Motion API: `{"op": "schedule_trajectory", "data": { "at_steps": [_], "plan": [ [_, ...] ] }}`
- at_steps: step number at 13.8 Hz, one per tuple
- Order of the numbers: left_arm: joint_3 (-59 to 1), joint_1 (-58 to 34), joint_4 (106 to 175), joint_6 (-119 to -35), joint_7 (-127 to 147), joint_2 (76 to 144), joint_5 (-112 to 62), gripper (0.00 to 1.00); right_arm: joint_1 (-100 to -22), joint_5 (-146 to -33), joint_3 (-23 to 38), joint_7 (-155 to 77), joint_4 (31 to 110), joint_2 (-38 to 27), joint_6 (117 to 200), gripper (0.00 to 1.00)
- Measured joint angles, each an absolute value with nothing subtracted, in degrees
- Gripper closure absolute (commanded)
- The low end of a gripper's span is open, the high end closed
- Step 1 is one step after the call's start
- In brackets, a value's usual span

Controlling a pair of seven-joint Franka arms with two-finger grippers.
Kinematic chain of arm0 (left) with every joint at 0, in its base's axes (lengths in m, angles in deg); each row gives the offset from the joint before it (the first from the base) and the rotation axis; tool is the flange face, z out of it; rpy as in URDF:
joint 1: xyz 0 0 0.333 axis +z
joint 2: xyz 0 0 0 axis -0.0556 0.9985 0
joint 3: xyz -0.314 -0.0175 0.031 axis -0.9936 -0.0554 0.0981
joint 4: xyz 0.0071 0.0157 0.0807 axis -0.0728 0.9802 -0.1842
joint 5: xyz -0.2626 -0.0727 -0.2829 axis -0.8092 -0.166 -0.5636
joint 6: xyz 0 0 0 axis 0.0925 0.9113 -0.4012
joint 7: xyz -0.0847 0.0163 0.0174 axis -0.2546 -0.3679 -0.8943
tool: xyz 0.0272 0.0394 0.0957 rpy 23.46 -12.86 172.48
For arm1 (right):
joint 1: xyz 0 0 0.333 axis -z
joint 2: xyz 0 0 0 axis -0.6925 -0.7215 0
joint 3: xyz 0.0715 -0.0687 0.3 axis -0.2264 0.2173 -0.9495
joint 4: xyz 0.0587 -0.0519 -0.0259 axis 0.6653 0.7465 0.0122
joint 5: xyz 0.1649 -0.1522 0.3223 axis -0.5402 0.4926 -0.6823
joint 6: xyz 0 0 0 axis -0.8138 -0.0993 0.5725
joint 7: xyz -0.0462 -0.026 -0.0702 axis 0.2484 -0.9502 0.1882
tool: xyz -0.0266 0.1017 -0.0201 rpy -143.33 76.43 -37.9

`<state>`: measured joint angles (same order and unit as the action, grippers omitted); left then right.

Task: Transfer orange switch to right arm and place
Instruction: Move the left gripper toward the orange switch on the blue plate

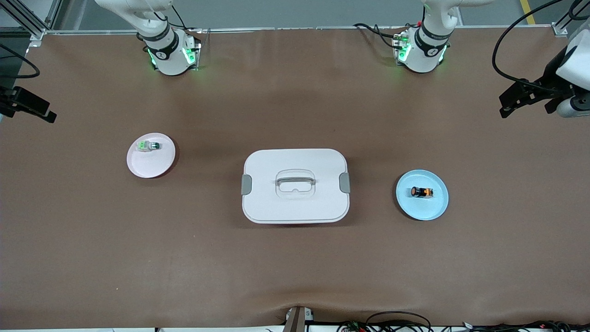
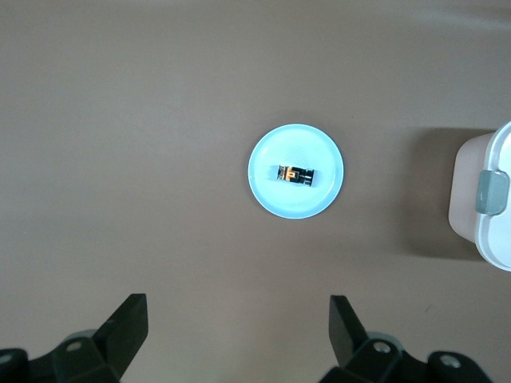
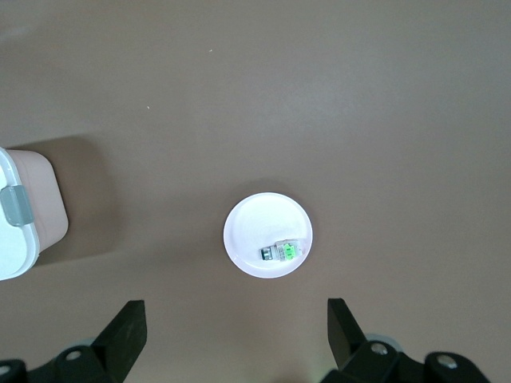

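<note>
The orange switch [image 1: 422,192] lies on its side on a light blue plate [image 1: 435,207] toward the left arm's end of the table. It also shows in the left wrist view [image 2: 295,174], on the plate [image 2: 271,195]. My left gripper [image 2: 239,323] is open and empty, high over bare table between that plate and the left arm's base. My right gripper [image 3: 237,323] is open and empty, high over bare table by a white plate [image 3: 251,219] toward the right arm's end.
A white lidded box [image 1: 295,186] with grey clips and a handle stands mid-table between the two plates. The white plate [image 1: 152,163] holds a small white-and-green part [image 1: 148,146]. Both arm bases stand along the table edge farthest from the front camera.
</note>
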<state>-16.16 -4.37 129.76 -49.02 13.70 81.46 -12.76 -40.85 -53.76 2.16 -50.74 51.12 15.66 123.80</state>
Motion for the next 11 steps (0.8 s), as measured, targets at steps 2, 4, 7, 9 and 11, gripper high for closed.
{"op": "schedule_trajectory", "data": {
  "at_steps": [2, 4, 7, 9, 11],
  "plan": [
    [-16.1, -4.4, 129.7, -49.0, 13.7, 81.5, -12.8, 0.00, -40.8, -53.8, 2.2, -50.9, 51.1, 15.7, 123.8, 0.00],
    [-16.0, -4.4, 129.2, -49.1, 13.3, 82.0, -12.8, 0.00, -40.8, -53.8, 2.2, -51.0, 51.1, 15.7, 123.8, 0.00],
    [-15.5, -3.6, 128.6, -49.1, 12.2, 84.6, -13.2, 0.00, -40.8, -53.9, 2.2, -51.0, 51.1, 15.7, 123.8, 0.00],
    [-15.2, -1.8, 128.9, -50.6, 11.3, 87.9, -15.7, 0.00, -40.7, -53.9, 2.2, -51.0, 51.1, 15.7, 123.9, 0.00],
    [-15.1, -0.6, 131.1, -55.9, 10.1, 91.2, -16.5, 0.00, -40.7, -53.9, 2.2, -51.0, 51.1, 15.7, 124.0, 0.00]
  ]
}}
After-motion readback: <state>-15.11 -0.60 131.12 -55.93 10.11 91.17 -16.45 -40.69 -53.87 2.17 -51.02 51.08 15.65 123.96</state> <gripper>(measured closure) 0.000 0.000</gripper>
